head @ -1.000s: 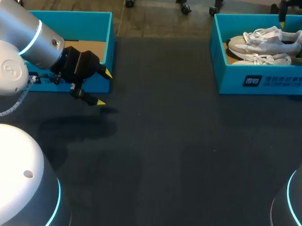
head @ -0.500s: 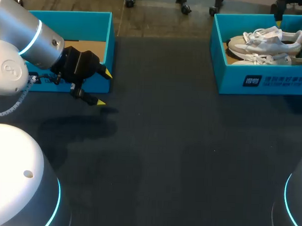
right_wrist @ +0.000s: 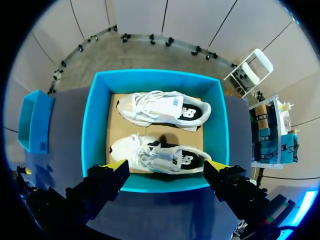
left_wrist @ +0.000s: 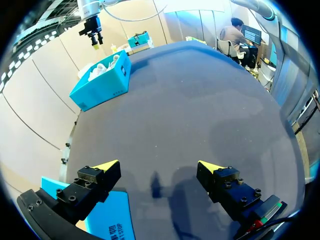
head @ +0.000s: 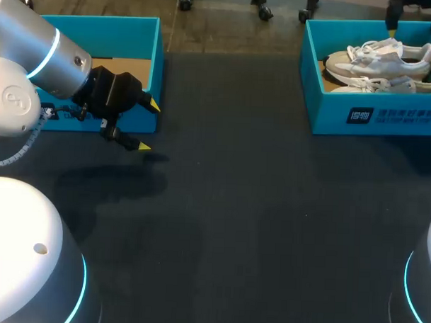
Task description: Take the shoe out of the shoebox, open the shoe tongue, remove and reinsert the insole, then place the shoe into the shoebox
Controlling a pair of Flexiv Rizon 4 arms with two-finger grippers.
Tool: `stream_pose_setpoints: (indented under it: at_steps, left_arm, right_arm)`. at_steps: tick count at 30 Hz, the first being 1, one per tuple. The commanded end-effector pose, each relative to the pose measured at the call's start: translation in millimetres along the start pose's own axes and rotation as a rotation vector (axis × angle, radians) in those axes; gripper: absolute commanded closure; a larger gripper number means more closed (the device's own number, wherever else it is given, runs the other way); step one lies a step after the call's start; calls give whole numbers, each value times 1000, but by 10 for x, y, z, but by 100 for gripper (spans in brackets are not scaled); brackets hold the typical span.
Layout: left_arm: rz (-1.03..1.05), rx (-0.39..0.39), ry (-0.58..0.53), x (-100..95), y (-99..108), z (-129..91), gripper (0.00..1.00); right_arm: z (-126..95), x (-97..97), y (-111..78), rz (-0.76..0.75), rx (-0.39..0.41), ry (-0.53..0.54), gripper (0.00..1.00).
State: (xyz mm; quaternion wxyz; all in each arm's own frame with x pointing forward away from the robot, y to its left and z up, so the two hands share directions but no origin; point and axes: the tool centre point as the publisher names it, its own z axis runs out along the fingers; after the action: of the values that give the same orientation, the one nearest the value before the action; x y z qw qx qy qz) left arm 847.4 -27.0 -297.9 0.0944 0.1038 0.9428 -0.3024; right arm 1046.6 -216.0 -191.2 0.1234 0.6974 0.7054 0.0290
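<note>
Two shoes (right_wrist: 165,111) lie walled inside the shoebox (right_wrist: 91,120).

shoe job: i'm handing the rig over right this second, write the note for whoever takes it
Left gripper: open, empty, above the table beside the second blue box.
Right gripper: open, empty, above the shoebox, touching nothing.
Things: far shoe and near shoe, both white, lie side by side in the shoebox.
Done: nothing; no shoe is out.
Left: lift a shoe out, open its tongue, remove and reinsert the insole, put it back in the shoebox.
</note>
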Motion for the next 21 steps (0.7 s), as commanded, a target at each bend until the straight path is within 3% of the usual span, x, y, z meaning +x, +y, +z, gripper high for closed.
stream_pose_setpoints:
  at_steps: [1,9,11,12,14,21]
  left_arm:
    - [1,-1,-1,8,2,-1,0]
    - [-13,15,0,28,-10,-13,0]
    - [4,100,34,72,-23,-42,0]
    - [-8,184,71,86,-26,-79,0]
    - [-2,233,98,113,-55,-115,0]
    - [-166,112,24,17,-214,-202,0]
  right_arm:
    - [2,-3,-18,1,-5,1,0]
    - [2,-3,-18,1,-5,1,0]
    - [2,-3,-18,1,-5,1,0]
    - [2,-3,-18,1,-5,1,0]
    - [2,-3,-18,1,-5,1,0]
    - [2,-3,-18,1,-5,1,0]
